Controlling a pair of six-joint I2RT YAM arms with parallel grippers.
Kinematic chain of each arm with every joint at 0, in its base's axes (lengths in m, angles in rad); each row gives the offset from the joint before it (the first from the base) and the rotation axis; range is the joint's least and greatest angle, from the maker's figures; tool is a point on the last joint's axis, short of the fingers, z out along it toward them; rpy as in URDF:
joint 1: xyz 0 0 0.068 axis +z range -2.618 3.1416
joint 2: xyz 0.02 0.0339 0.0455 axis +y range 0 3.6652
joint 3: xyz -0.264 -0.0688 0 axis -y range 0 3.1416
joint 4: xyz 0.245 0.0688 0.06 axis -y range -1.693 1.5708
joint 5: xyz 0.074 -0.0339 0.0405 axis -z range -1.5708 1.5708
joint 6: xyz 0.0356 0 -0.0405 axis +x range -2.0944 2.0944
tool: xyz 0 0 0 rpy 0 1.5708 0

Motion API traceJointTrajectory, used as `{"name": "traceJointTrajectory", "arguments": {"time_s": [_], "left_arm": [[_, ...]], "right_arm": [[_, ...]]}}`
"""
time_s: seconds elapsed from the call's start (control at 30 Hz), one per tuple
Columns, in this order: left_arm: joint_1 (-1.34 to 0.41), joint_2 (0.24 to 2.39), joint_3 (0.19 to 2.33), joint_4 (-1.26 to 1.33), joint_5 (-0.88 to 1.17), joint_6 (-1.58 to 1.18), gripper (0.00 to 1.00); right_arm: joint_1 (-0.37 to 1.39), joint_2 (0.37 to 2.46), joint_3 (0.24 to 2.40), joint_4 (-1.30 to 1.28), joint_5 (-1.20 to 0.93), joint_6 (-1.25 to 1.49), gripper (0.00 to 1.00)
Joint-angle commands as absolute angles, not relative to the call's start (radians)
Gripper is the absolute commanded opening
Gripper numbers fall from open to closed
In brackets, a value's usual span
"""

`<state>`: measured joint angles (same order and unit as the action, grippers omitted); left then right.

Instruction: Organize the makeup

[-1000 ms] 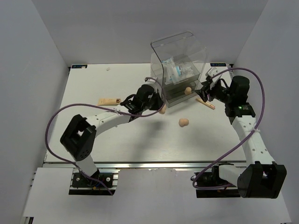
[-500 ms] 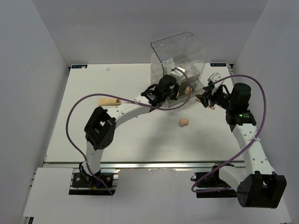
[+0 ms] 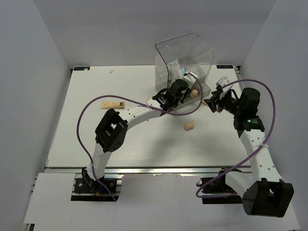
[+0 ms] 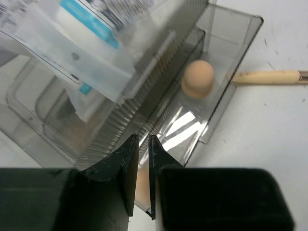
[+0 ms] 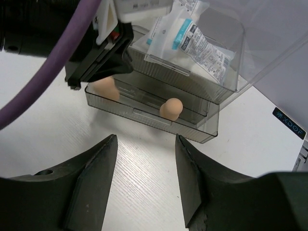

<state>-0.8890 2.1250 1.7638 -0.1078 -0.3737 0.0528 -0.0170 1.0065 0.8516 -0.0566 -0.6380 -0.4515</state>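
Observation:
My left gripper (image 3: 186, 94) reaches into the open bottom drawer (image 4: 231, 82) of the clear drawer box (image 3: 185, 53). Its jaws (image 4: 143, 139) are almost closed on a peach sponge (image 4: 142, 185), which also shows under them in the right wrist view (image 5: 106, 88). A second sponge (image 4: 197, 78) lies in the same drawer. A third sponge (image 3: 189, 126) lies on the table. The clear packet (image 5: 192, 38) is in the upper drawer. The peach stick (image 4: 267, 77) lies right of the drawer. The beige tube (image 3: 112, 104) lies at the left. My right gripper (image 5: 146, 144) is open and empty in front of the drawer.
The box stands at the table's back middle, with its bottom drawer pulled out toward the arms. A small pale object (image 3: 111, 70) lies near the back left edge. White walls enclose the table on three sides.
My left arm has swung right and back from the table in front of the box to over the open drawer, carrying the sponge. My right gripper has drawn back a little to the right.

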Motion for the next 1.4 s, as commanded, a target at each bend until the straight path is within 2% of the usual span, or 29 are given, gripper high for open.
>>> {"name": "traceJointTrajectory", "arguments": {"time_s": [0.0, 0.23, 0.3, 0.37, 0.4, 0.43, 0.47, 0.5, 0.6, 0.8, 0.87, 0.97, 1.2, 1.3, 1.37], "left_arm": [[-0.885, 2.109, 1.802, -0.061, -0.42, 0.074, 0.25], [-0.877, 2.131, 1.798, -0.035, -0.457, 0.101, 0.24], [-0.874, 2.125, 1.808, -0.04, -0.471, 0.074, 0.29], [-0.874, 2.1, 1.816, -0.043, -0.472, 0.028, 0.44], [-0.874, 2.054, 1.819, -0.049, -0.436, 0.011, 0.48], [-0.874, 2.025, 1.815, -0.058, -0.419, -0.044, 0.56], [-0.874, 1.991, 1.801, -0.064, -0.399, -0.07, 0.56], [-0.874, 1.956, 1.783, -0.071, -0.382, -0.095, 0.65], [-0.861, 1.794, 1.634, -0.066, -0.399, -0.214, 0.72], [-0.692, 1.476, 1.211, -0.083, -0.318, -0.607, 0.73], [-0.635, 1.377, 1.049, -0.048, -0.29, -0.72, 0.73], [-0.601, 1.293, 0.916, -0.02, -0.29, -0.811, 0.77], [-0.526, 1.224, 0.786, -0.025, -0.272, -0.933, 0.8], [-0.489, 1.216, 0.761, -0.011, -0.233, -0.968, 0.8], [-0.471, 1.235, 0.749, -0.008, -0.204, -1.001, 0.8]], "right_arm": [[-0.02, 0.982, 0.833, -0.049, -0.646, -0.451, 0.57], [-0.021, 0.98, 0.808, -0.06, -0.649, -0.456, 0.57], [-0.021, 0.979, 0.808, -0.08, -0.649, -0.474, 0.57], [-0.021, 0.985, 0.811, -0.116, -0.672, -0.544, 0.64], [-0.021, 1.008, 0.815, -0.202, -0.717, -0.592, 0.69], [-0.021, 1.025, 0.824, -0.329, -0.741, -0.72, 0.86], [-0.021, 1.041, 0.825, -0.33, -0.764, -0.782, 0.89], [-0.021, 1.08, 0.822, -0.422, -0.796, -0.845, 0.89], [-0.015, 1.139, 0.776, -0.414, -0.792, -0.984, 0.89], [0.066, 1.302, 0.784, -0.385, -0.744, -1.267, 0.89], [0.1, 1.377, 0.801, -0.353, -0.71, -1.293, 0.89], [0.152, 1.48, 0.863, -0.357, -0.675, -1.335, 0.89], [0.253, 1.635, 0.945, -0.299, -0.562, -1.327, 0.86], [0.265, 1.664, 0.956, -0.293, -0.534, -1.324, 0.82], [0.268, 1.689, 0.963, -0.31, -0.52, -1.336, 0.77]]}}
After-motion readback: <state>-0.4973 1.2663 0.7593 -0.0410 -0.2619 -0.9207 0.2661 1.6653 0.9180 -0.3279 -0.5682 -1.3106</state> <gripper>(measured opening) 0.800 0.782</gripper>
